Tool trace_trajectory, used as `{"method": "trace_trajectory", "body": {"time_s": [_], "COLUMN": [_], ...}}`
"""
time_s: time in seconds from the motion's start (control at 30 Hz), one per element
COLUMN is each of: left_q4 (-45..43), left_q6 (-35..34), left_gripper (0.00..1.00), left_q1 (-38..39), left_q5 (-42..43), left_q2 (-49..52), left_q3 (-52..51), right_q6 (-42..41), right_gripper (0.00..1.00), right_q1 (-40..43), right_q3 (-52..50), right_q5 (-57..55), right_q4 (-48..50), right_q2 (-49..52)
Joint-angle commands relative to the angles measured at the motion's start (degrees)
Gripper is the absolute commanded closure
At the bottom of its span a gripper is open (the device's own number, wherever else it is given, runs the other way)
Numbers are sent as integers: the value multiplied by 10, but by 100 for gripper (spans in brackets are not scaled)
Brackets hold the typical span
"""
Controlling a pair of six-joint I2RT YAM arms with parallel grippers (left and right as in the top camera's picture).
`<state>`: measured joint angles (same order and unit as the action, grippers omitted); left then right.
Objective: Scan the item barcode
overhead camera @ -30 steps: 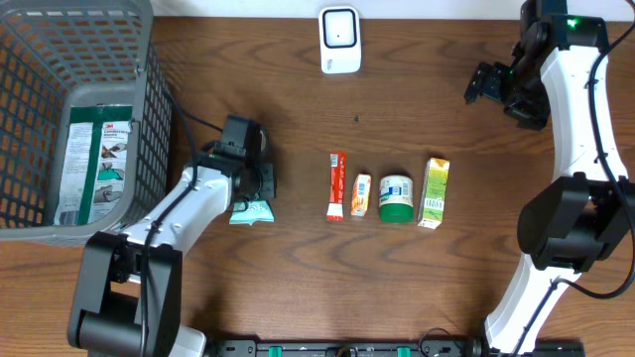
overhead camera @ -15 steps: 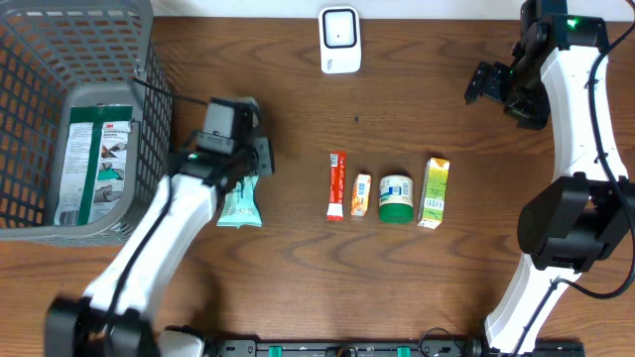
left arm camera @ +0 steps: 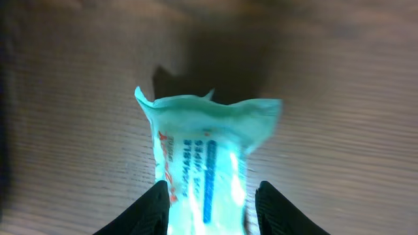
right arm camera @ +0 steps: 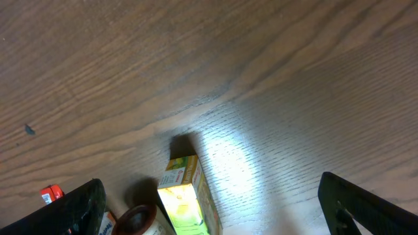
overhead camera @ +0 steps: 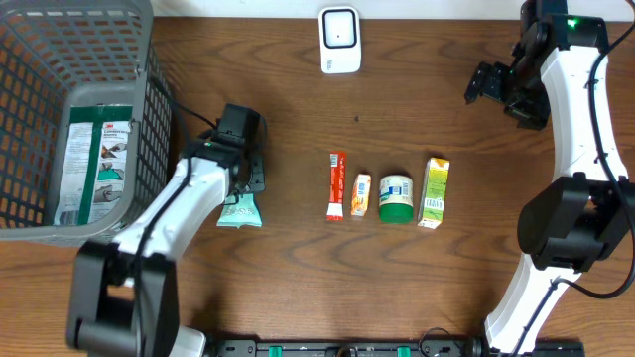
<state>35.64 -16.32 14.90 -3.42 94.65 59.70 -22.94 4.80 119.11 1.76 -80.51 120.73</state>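
Left fingers (left arm camera: 154, 207) open above lengthwise wipes pack (left arm camera: 208, 153)

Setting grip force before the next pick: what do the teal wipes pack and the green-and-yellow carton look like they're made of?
Wipes pack: seemingly thin plastic film, glossy. It throws glare and has a wavy, crimped end seal.
Carton: probably coated paperboard, with smooth printed faces and crisp folded edges.

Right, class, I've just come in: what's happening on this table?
The left gripper has its jaws part open above a teal packet lying flat on the table, not clamping it. The right gripper hangs wide open and empty at the far right. The white scanner sits at the far edge, away from the packet.
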Motion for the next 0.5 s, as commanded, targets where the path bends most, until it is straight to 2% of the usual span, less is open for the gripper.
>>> {"method": "trace_trajectory", "body": {"time_s": [0.0, 0.17, 0.3, 0.4, 0.47], "left_q4": [-1, -6, -12, -10, -10], "left_q6": [1, 2, 16, 23, 22], "left_gripper": [57, 57, 55, 42, 36], "left_q1": [-1, -1, -1, -1, -1], "left_q5": [-29, -26, 8, 75, 111], "left_q2": [49, 103, 95, 61, 27], "left_q3": [-6, -6, 2, 20, 31], "right_q6": [7, 7, 7, 7, 7], "right_gripper": [1, 1, 1, 1, 1], "right_q1": [0, 0, 0, 0, 0], "right_q3": [8, 8, 8, 8, 8], "right_q5": [0, 0, 0, 0, 0], "right_q4": [0, 0, 0, 0, 0], "right_q2": [-12, -12, -12, -12, -12]}}
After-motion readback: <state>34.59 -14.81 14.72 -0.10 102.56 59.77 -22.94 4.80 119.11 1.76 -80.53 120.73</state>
